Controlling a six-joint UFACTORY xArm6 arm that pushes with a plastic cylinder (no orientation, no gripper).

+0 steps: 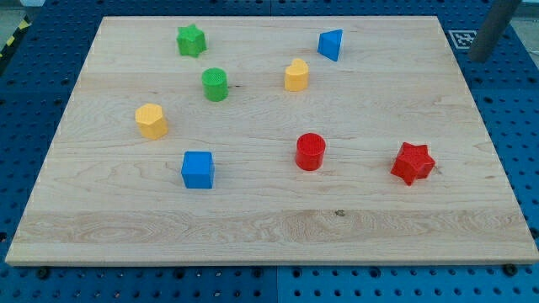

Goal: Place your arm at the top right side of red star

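Note:
The red star (413, 162) lies on the wooden board (269, 227) at the view's right, near the right edge. My rod enters from the view's top right corner, and my tip (478, 58) is just past the board's right edge, well above and to the right of the red star. It touches no block. A red cylinder (310, 151) stands to the left of the star.
A blue triangle (331, 44) and a yellow block (296, 75) sit at the top centre. A green star (191, 39) and a green cylinder (215, 84) are at the top left. A yellow hexagon (152, 120) and a blue cube (198, 169) are at the left.

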